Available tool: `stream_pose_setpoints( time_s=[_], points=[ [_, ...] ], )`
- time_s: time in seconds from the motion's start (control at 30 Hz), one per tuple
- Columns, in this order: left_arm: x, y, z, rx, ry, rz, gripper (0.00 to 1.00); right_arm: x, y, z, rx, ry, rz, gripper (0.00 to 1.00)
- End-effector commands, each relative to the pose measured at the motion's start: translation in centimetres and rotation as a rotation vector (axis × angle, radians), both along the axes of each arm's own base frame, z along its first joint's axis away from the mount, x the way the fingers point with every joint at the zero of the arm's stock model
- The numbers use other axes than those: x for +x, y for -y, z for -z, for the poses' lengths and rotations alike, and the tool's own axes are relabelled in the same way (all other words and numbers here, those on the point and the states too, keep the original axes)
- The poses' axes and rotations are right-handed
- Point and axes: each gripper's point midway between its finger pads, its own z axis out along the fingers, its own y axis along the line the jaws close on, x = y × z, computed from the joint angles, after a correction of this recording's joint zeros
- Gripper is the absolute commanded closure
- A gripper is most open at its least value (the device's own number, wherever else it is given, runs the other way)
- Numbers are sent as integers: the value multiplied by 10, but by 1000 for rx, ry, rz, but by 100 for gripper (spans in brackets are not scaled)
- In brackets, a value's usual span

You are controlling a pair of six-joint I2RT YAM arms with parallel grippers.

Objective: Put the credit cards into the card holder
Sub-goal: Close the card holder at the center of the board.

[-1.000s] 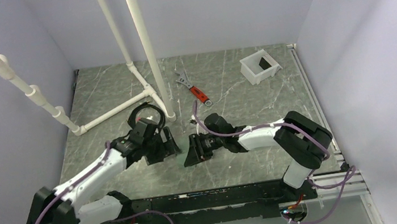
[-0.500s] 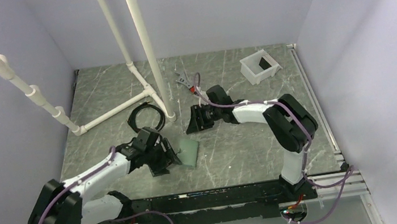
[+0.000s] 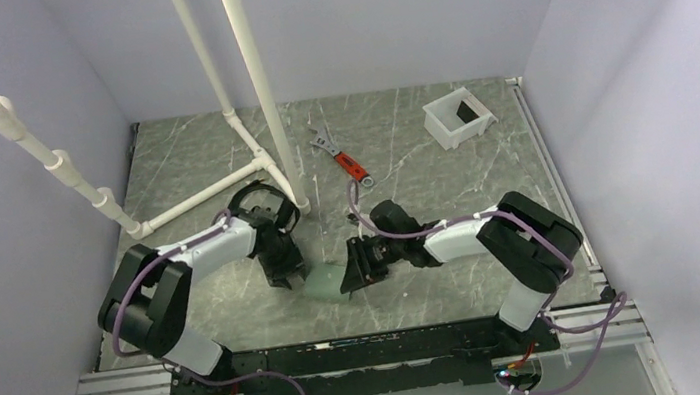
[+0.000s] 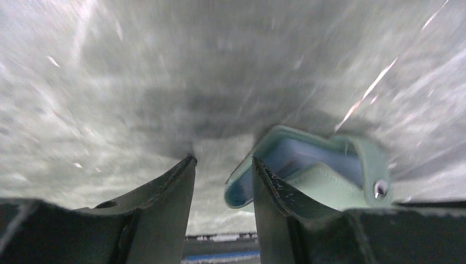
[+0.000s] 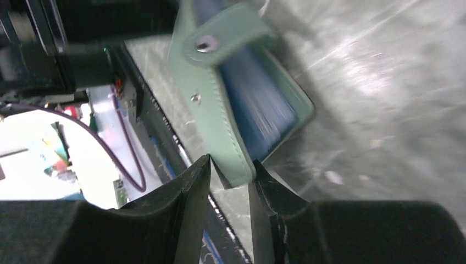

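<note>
Moved: right arm is brought back from the wrench to the card holder; left arm is folded back.
Right jaws: clenched on the card holder's edge.
Left jaws: parted, empty; card holder just to their right.
Light blue card: seen inside it.

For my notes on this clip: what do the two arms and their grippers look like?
The left arm and right arm both have white link shells between bulky black joint housings, and a thin purple cable loops along each. The left gripper and right gripper each end in two black wedge-shaped fingers that taper to thin tips with scuffed edges.
</note>
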Motion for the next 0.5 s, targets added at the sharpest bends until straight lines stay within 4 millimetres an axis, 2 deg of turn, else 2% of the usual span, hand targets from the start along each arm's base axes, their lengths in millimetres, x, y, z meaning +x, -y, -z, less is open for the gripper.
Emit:
stream_pose_setpoints(
  time_s=[0.0,0.13,0.23,0.3,0.4,0.47],
  points=[
    [66,-22,-7,117,197,3,49,-7,-24,-38,131,49,-41,65],
    [75,-25,-27,124,223,29,44,18,-4,-36,12,148,-6,58],
    [61,-23,-42,64,241,23,35,37,12,-41,-119,287,2,52],
    [49,-14,-52,-24,249,30,32,49,19,-45,-174,377,-5,50],
    [28,20,-76,-285,267,99,35,62,17,-56,-188,472,-39,50],
    [25,38,-92,-417,304,112,50,64,6,-62,-141,501,-80,50]
  ],
)
